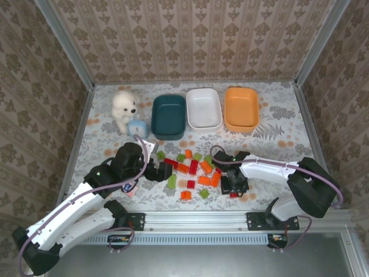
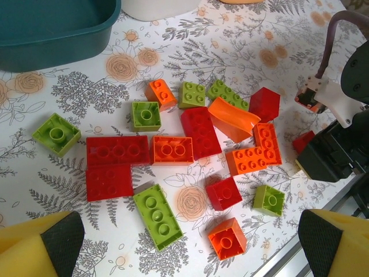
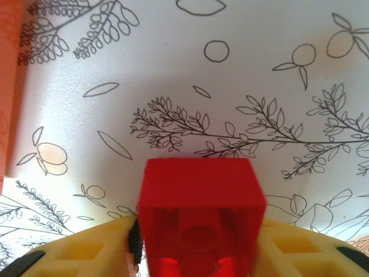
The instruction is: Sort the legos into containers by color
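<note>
red lego (image 3: 200, 216) clamped in down-pointing right pincer (image 3: 199, 251); left pincer (image 2: 190, 236) hovers spread wide.

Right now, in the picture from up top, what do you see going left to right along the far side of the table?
white fluffy toy dog → dark teal tub → white tub → orange tub

The left arm (image 1: 75, 210) and right arm (image 1: 266, 168) are white shells with black joint housings, each trailing a greyish-purple cable (image 1: 140, 140). The left gripper (image 2: 190, 236) has yellow fingers (image 2: 26, 254) tipped with black pads (image 2: 60, 242). The right arm carries what looks like a small orange connector (image 2: 307, 96).
</note>
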### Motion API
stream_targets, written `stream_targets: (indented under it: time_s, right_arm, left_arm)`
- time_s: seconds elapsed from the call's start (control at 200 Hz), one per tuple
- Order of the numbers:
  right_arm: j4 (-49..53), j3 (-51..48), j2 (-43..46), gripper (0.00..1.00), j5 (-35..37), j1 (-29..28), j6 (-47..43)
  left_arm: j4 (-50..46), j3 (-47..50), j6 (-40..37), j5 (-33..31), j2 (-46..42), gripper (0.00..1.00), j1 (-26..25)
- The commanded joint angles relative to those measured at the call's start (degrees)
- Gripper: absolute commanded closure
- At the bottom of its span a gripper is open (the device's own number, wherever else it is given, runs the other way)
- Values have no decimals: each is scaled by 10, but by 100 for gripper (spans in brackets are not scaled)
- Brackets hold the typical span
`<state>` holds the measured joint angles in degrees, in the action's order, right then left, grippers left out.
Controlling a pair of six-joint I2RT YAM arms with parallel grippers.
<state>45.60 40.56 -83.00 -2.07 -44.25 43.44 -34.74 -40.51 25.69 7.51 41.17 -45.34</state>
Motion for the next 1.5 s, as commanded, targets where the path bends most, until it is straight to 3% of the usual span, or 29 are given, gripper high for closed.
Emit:
stream_targets:
  time_s: [0.0,0.22,0.375,0.525,0.825,1.1,1.255,1.495]
  right_arm:
    - [-4,-5,-9,59,33,6,2]
    - [115,95,82,65,92,17,-18]
    - [168,246,70,66,99,106,-88]
    - [145,410,-52,66,84,212,-162]
    - [110,672,-352,67,49,326,-204]
    - [148,780,-514,64,-4,367,-211]
    - [159,789,-542,58,-8,369,-209]
    - [164,784,-534,39,10,371,-208]
  left_arm:
    - [-17,-18,-14,10,-3,0,-3]
    - [-1,-50,-12,-4,21,0,-3]
    - [30,-118,-9,-16,96,0,4]
    - [79,-182,15,9,195,0,43]
    - [138,-269,52,29,337,0,100]
    - [155,-310,58,110,399,0,111]
    - [192,-303,94,170,420,2,115]
    - [238,-300,123,199,433,4,116]
